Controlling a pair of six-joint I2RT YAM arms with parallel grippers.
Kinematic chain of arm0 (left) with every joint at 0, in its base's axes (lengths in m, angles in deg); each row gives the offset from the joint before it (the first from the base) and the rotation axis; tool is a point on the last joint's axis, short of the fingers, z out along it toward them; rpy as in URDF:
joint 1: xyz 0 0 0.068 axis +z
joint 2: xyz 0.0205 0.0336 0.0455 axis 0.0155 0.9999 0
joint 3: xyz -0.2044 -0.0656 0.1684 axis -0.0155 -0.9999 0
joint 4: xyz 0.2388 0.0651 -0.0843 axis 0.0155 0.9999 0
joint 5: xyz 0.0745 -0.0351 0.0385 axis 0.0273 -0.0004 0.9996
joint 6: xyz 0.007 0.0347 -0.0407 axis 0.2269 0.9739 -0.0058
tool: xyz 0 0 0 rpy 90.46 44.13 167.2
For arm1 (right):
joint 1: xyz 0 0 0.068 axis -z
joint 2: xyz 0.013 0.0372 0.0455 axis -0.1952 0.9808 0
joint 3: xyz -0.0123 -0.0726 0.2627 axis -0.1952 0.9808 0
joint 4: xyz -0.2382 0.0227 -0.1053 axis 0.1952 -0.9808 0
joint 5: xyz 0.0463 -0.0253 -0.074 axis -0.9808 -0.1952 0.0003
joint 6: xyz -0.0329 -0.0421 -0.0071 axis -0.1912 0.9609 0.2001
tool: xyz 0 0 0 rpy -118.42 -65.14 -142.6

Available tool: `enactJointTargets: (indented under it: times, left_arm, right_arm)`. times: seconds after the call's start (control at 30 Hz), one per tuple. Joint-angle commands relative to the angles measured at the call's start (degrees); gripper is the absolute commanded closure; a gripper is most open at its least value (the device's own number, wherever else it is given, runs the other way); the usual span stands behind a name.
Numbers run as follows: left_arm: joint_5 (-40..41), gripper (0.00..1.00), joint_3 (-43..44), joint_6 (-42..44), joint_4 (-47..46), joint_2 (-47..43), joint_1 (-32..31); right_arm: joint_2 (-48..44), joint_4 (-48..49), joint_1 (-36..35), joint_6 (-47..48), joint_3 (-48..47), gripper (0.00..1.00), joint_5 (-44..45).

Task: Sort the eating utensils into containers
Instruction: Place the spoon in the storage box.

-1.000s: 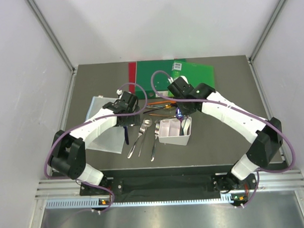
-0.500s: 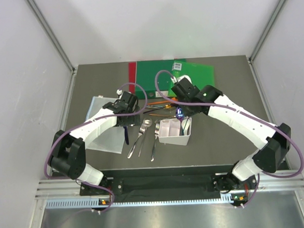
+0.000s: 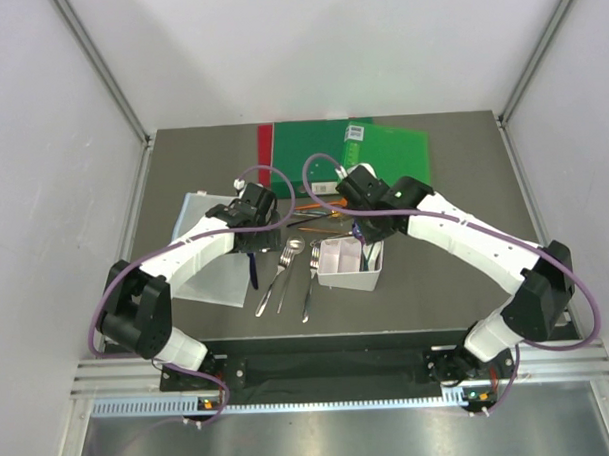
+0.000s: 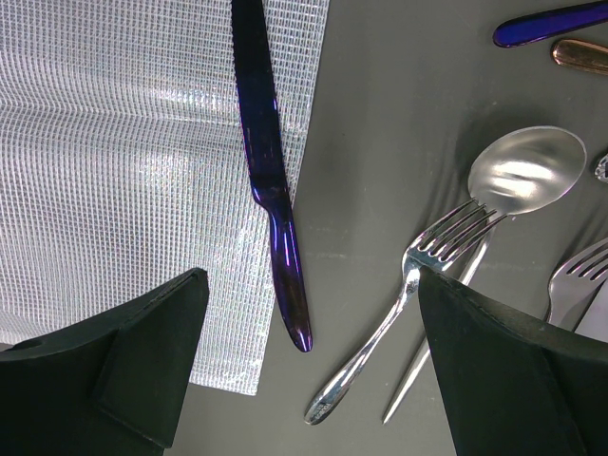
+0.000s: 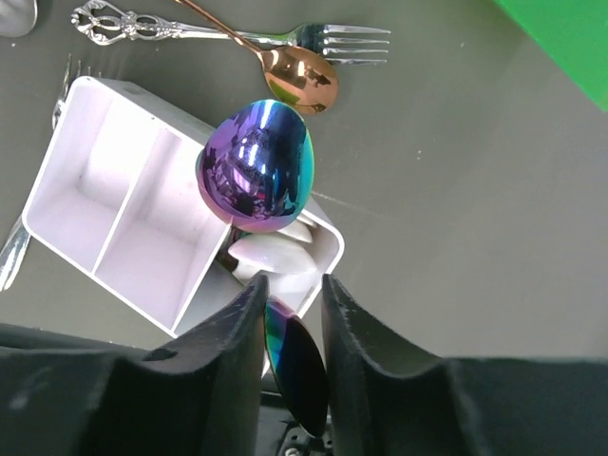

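The white bin with inner dividers lies right of centre, with white spoons in its end compartment. My right gripper hovers over that end. Its jaws stand slightly apart around the handle of a rainbow spoon, which leans on one finger with a gap to the other. My left gripper hangs wide open above a dark blue knife and a silver fork, touching neither. A silver spoon lies beside the fork.
A clear mesh sheet lies under the knife's blade at the left. Green and red folders lie at the back. A copper spoon and an ornate silver fork lie behind the bin.
The right gripper's jaws have parted around the rainbow spoon's handle, and that wrist has shifted a little over the bin. The left arm has not moved.
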Motion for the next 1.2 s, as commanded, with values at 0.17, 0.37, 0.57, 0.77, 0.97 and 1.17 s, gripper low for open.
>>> enactJointTargets:
  times: [0.17, 0.37, 0.57, 0.77, 0.97, 1.17]
  left_arm:
    - [0.67, 0.04, 1.0, -0.55, -0.32, 0.6, -0.23]
    - [0.67, 0.04, 0.83, -0.46, -0.32, 0.51, -0.23]
    - [0.76, 0.04, 0.74, -0.55, -0.32, 0.42, -0.32]
    - [0.67, 0.04, 1.09, -0.37, -0.32, 0.77, -0.23]
    - [0.84, 0.04, 0.92, -0.55, -0.41, 0.42, -0.32]
    - [0.93, 0.03, 1.0, -1.08, -1.37, 0.07, -0.32]
  right_arm:
    - [-2.01, 2.05, -1.01, -0.97, -0.2, 0.59, 2.1]
    - [-2.01, 3.01, -1.1, 0.26, -0.29, 0.54, 4.91]
    - [-2.01, 4.33, -1.09, 0.96, -0.38, 0.47, 6.32]
    - [-2.27, 7.4, -1.01, 2.11, -0.12, 0.45, 8.78]
    - [-5.78, 12.85, -0.66, 2.63, 1.03, 0.4, 11.85]
    - [-12.99, 23.29, 1.1, 4.22, 4.1, 0.38, 12.39]
